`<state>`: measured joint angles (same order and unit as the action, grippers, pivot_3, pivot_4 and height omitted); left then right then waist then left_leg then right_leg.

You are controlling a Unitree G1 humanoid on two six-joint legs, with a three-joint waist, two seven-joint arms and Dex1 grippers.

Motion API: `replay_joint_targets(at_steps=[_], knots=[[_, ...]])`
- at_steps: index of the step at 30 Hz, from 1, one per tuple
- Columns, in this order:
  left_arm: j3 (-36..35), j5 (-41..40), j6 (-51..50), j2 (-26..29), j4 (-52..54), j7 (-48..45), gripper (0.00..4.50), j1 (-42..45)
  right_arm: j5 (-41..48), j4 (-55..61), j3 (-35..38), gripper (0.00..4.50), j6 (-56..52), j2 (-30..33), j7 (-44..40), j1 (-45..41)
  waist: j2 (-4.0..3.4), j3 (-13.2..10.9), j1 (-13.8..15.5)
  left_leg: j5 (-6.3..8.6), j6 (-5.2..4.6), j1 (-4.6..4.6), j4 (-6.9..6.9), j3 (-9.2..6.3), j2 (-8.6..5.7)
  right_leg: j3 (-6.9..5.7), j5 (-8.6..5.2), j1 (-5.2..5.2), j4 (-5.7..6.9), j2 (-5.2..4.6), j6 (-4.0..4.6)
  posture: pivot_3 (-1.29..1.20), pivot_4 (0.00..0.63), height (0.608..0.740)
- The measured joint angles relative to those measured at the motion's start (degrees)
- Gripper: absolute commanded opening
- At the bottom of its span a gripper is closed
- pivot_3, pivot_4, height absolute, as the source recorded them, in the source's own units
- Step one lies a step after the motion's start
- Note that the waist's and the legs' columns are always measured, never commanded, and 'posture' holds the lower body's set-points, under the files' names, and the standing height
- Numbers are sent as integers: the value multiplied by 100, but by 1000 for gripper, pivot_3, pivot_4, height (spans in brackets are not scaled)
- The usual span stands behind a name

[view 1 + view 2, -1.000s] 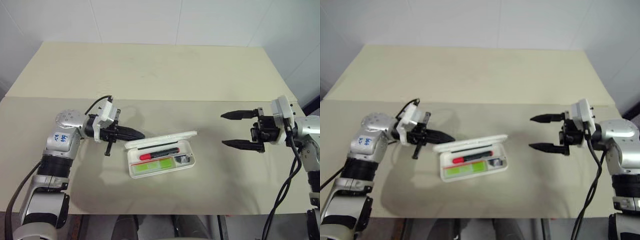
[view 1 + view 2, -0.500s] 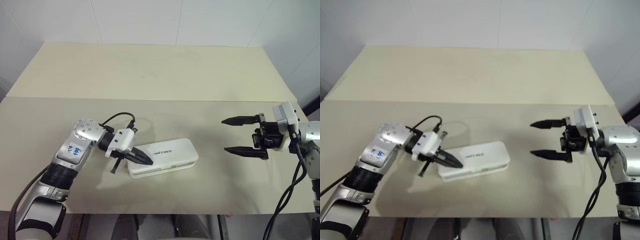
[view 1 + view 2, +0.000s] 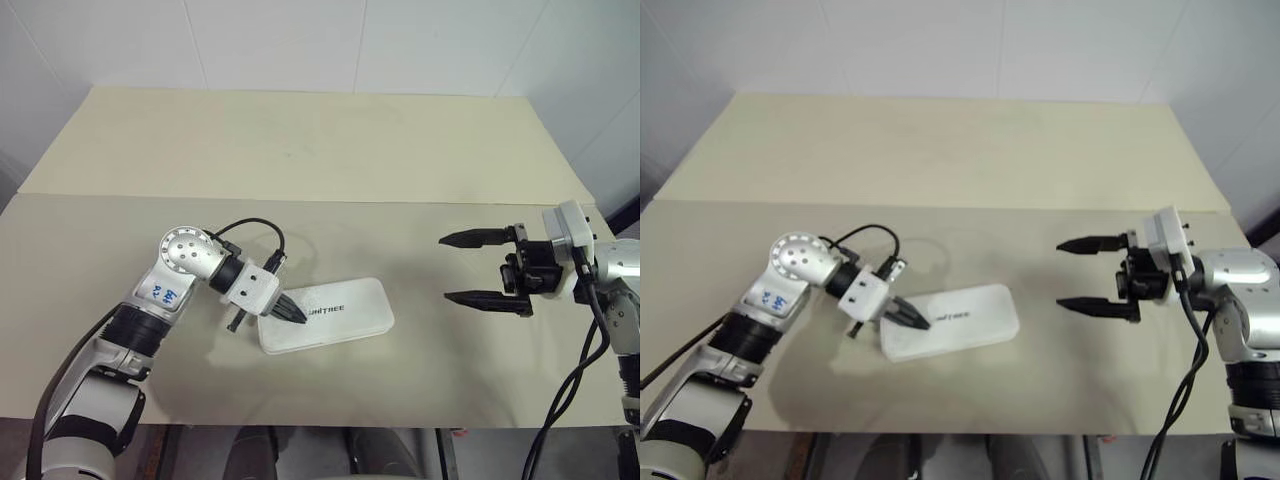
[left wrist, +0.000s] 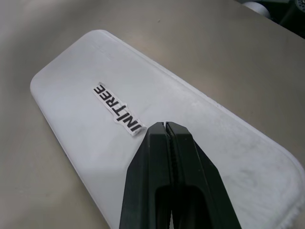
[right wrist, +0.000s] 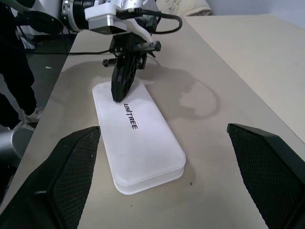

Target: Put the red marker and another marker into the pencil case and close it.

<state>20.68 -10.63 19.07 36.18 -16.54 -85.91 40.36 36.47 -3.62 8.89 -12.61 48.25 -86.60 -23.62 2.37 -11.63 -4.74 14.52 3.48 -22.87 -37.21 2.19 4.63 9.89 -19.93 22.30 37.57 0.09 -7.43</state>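
Note:
The white pencil case point(image 3: 340, 317) lies on the table with its lid down, dark lettering facing up. The red marker and the other marker are hidden inside it. My left gripper point(image 3: 296, 314) is shut with nothing between its fingers, and its tip rests on the lid's left end, just beside the lettering point(image 4: 117, 109). The right wrist view shows the same contact, with the left gripper point(image 5: 120, 90) slanting down onto the case point(image 5: 147, 148). My right gripper point(image 3: 445, 268) hovers open to the right of the case, apart from it, pointing toward it.
The beige table point(image 3: 300, 150) has a seam running across it behind the case, and its front edge point(image 3: 330, 425) lies close below the case. A person's dark trouser legs stand beyond the table's front edge.
The case's lid was standing open with both markers showing inside; it is now down. My left gripper swung down and to the right onto the lid. The right gripper held still.

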Motion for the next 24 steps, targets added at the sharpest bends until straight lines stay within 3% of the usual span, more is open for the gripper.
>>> replay_joint_targets(at_steps=[5,12,15,24], knots=[[-311,-374,-529,-231,37,132,30,-161,0,-15,-13,4500,0,-10,-6,-22,0,0,-1,0,0,-13,3,-2,2,-1,1,15,3,1,-2,0,150,740],[-1331,-1721,-1628,-290,917,261,30,-642,-7,-11,-139,4500,-28,-111,2,-71,-3,-2,-9,1,-2,-13,4,-8,10,-8,-2,20,14,9,3,0,150,740],[-1722,-2014,-2000,-111,1249,364,676,-965,-54,-60,-191,4500,-28,-150,12,-137,-4,-3,-20,1,-2,-11,0,-6,8,-6,-2,18,15,7,2,0,150,740],[-2598,-2157,-2370,381,1601,653,3560,-1719,-140,-248,-195,4500,-18,-165,30,-280,-4,-4,-4,1,-1,-12,3,-6,6,-8,-2,17,10,5,3,0,150,740]])
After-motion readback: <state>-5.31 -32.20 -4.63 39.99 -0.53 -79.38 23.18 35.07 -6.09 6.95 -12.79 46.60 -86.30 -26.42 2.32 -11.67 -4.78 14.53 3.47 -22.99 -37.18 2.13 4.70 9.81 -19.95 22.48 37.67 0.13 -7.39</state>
